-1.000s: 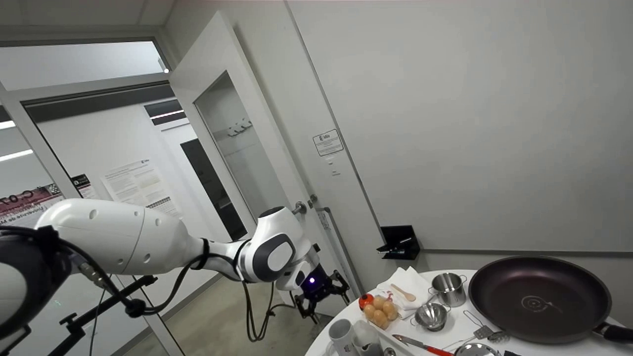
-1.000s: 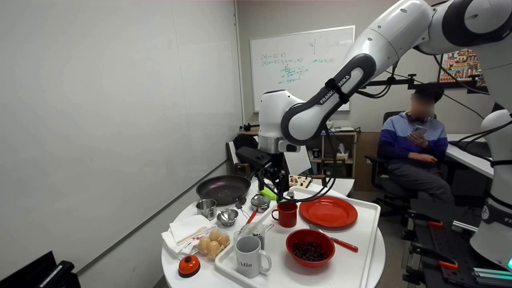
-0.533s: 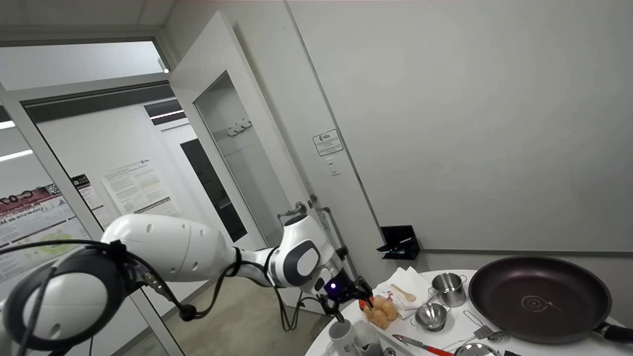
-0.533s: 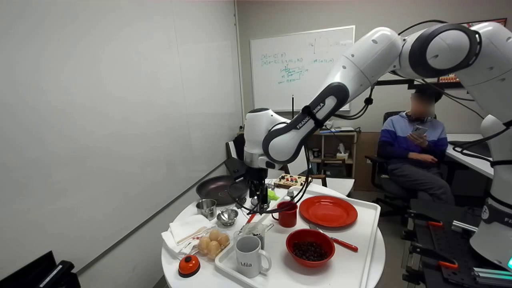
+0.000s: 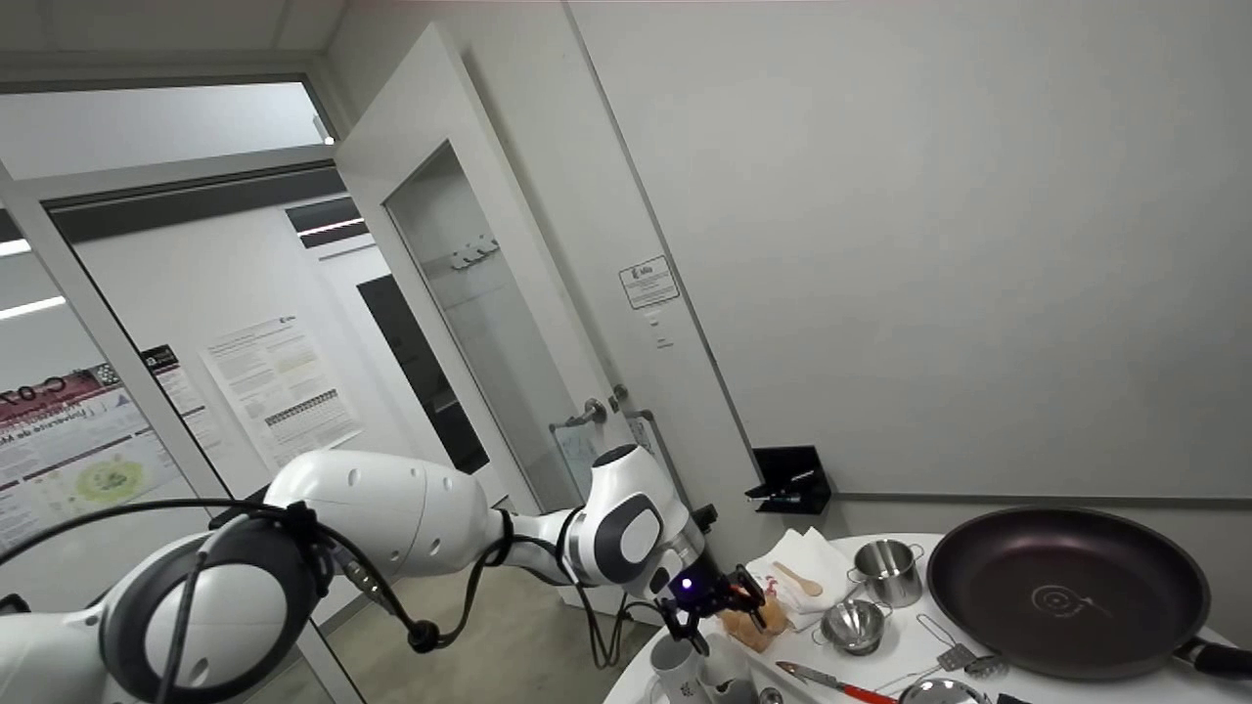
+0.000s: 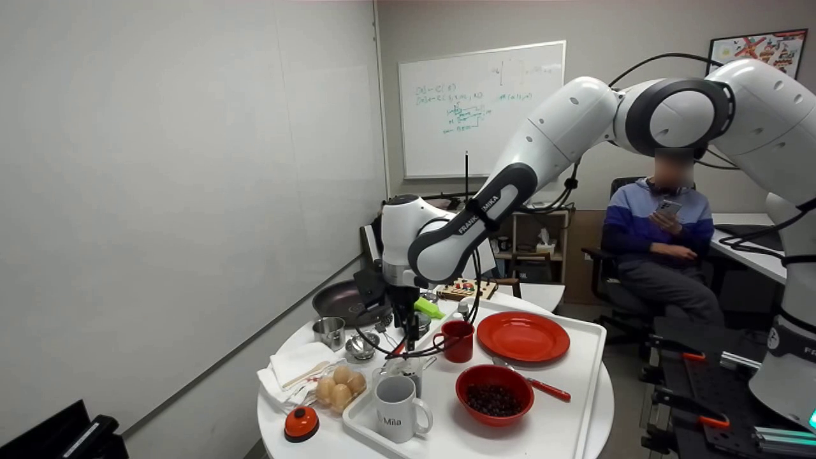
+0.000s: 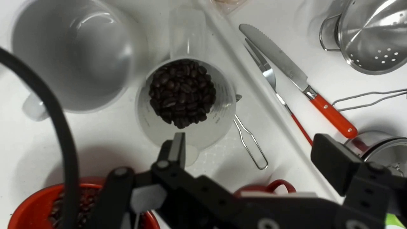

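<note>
gripper (image 7: pixel 248 148): fingers wide apart, nothing held. hangs pointing down over the tray (image 6: pixel 570 421). on the only arm (image 6: pixel 472 220) here, so no question which is nearer.
clear jug (image 7: pixel 224 117): nearest thing, upright on the tray, dark beans (image 7: pixel 182 92) inside. in the wrist view it lies up and left of the finger gap; in an exterior view it's below the fingertips.
jug axis: spout (image 7: pixel 190 156) toward the gripper, handle (image 7: pixel 187 35) on the far side. spout-to-handle line runs roughly square to the finger spread.
offset: gap not centred on the jug. one finger overlaps the near rim in the wrist view; touching or just above, can't tell from where i stand.
gray mug (image 7: pixel 95 63): just beside the jug, opposite side from the fork (image 7: pixel 280 98) and knife (image 7: pixel 310 92).
wire handle (image 7: pixel 255 140): on the tray under the finger gap, runs to the jug's side; rest of it hidden.
red bowl (image 6: pixel 494 375): more dark beans, on the tray, partly behind the gripper in the wrist view.
red mug (image 6: pixel 458 344): also on the tray, also part covered there.
fork and knife: along the outside of the tray edge.
colander (image 7: pixel 375 38): further out, beyond the knife, on the table (image 6: pixel 338 440).
red plate (image 6: pixel 523 336): at the tray's far end from the gray mug.
frying pan (image 5: pixel 1066 592): well off, on the table.
person (image 6: pixel 656 223): seated, well back.
</note>
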Controlling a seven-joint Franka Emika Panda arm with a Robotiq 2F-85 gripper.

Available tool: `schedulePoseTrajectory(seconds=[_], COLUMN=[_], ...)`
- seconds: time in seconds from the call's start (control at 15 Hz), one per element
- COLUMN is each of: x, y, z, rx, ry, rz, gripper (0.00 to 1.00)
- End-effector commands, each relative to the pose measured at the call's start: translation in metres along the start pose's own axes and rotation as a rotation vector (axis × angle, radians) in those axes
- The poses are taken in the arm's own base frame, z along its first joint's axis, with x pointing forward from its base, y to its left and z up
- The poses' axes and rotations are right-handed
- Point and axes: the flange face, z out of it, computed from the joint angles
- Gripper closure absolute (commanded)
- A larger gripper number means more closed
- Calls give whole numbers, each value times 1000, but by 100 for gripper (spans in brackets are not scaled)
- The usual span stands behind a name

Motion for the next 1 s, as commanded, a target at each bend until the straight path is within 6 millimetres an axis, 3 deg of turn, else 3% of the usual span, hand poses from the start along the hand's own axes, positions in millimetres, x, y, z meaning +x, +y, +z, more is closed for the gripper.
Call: schedulePoseTrajectory(seconds=[0.0, 0.27, 0.67, 0.93], x=[-1, -6, -31, -40], y=[2, 8, 24, 31], z=[-1, -4, -6, 2], rx=[7, 9, 26, 19], ry=[-6, -46, -70, -45], rz=[-4, -20, -44, -57], gripper=[0, 0, 0, 0])
